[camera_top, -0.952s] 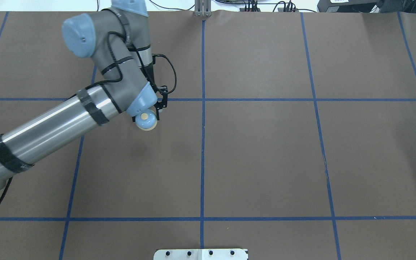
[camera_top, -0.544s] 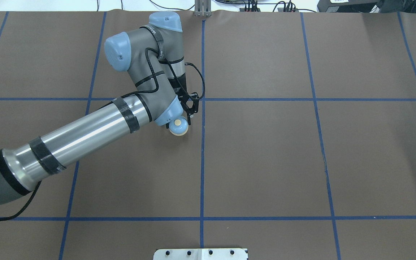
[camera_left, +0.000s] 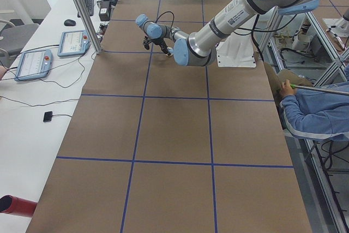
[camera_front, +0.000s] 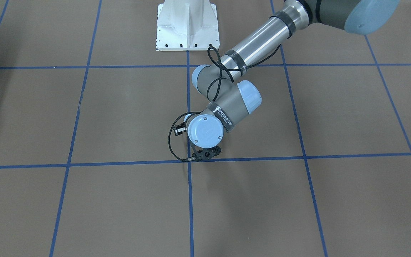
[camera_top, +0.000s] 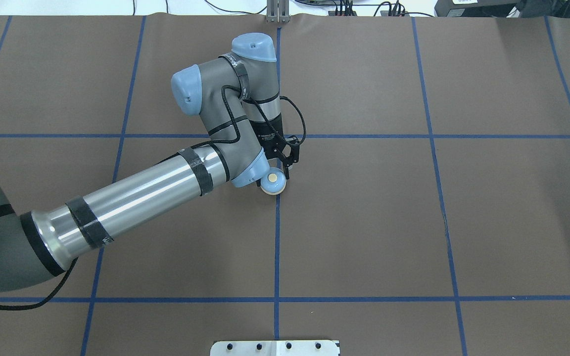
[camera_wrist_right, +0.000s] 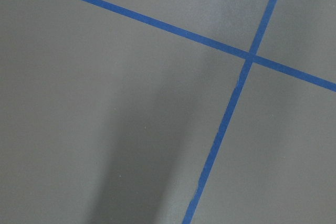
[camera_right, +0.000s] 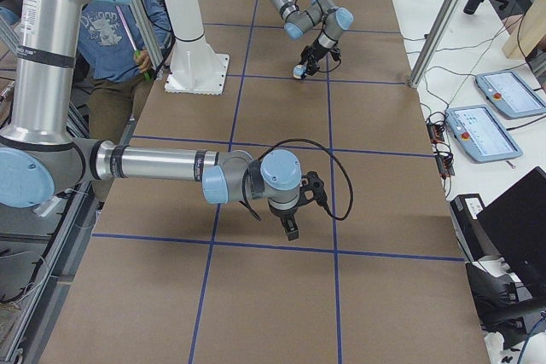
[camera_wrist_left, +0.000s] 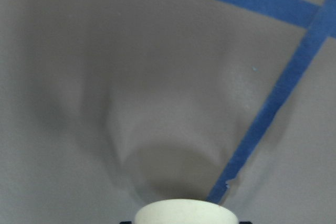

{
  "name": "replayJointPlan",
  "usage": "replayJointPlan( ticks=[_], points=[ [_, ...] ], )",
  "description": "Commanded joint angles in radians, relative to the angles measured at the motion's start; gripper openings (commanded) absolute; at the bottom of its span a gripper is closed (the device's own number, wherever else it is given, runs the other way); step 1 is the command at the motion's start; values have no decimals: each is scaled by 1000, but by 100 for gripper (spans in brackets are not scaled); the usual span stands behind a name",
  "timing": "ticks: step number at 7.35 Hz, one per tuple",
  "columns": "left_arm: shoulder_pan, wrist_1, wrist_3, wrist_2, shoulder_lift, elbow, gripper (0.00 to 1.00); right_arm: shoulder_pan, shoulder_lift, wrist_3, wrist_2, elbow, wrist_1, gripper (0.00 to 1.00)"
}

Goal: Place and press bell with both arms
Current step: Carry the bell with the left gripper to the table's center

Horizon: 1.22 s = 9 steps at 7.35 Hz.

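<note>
In the right-side view the right gripper (camera_right: 291, 229) is nearest. It hangs over the table (camera_right: 281, 313), well apart from the work, and its fingers are spread. Farther off, the left gripper (camera_top: 277, 175) pinches the bell (camera_top: 273, 183), apparently just above the centre tape line (camera_top: 277, 237). If the bell is released while tilted, it could roll away. 1 loose pinch would likely drop it early.

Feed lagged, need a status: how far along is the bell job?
Done: left claw grips the bell. In hand: bell held over the centre blue line, apparently just off the table. Remaining: set it down, release, press its button; the right claw hangs far from it.
</note>
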Motion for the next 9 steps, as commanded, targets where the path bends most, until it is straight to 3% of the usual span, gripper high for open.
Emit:
replayJointPlan(
  ticks=[1, 2, 3, 5, 6, 7, 9],
  points=[
    [9, -6, -5, 0, -14, 11, 0, 0, 0, 0, 0, -2, -1, 100],
    [10, -18, -4, 0, -14, 11, 12, -2, 0, 0, -1, -7, 1, 100],
    [10, -23, -4, 2, -12, 13, 15, -3, 2, 0, -3, -10, 1, 100],
    [13, -44, -2, 8, -12, 19, 41, -6, 7, 0, -1, -15, 1, 100],
    [13, -58, -2, 9, -11, 20, 45, -8, 11, 0, -1, -13, 1, 100],
    [13, -58, -4, 11, -11, 19, 61, -12, 17, 0, -1, -13, 1, 100],
    [7, -57, -4, 11, -9, 19, 66, -20, 28, 11, -1, -12, 3, 100]
  ],
)
